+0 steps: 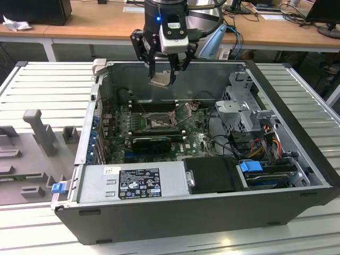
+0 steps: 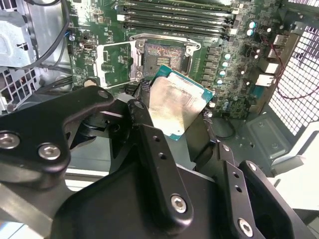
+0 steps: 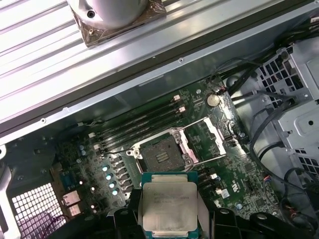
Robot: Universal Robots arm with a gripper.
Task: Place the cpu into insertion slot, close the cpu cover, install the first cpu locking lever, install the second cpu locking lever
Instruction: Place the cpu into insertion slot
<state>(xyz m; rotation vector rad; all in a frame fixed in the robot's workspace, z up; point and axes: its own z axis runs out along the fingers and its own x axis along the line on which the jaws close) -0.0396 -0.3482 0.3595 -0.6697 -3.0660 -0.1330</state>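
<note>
The jaws are closed on the cpu [image 1: 161, 79], pinching it by two opposite edges with its pale metal top facing up toward the wrist cameras. It hangs high above the insertion slot [image 1: 158, 123], well apart from it, and not straight over it. In the exterior view the slot lies lower and a little nearer the camera, down on the green motherboard [image 1: 199, 143] inside the open computer case [image 1: 297, 122].

In the first wrist view the cpu [image 3: 169, 209] sits just short of the slot [image 3: 159, 154], its edges clearly turned from the slot's frame. The cpu is square, so I judge that matching edges matters more than any long axis. The cpu cover [image 3: 207, 137] lies swung open beside the slot, leaving the dark centre bare. The memory slots [image 3: 134, 124] run along the slot's other side.
</note>
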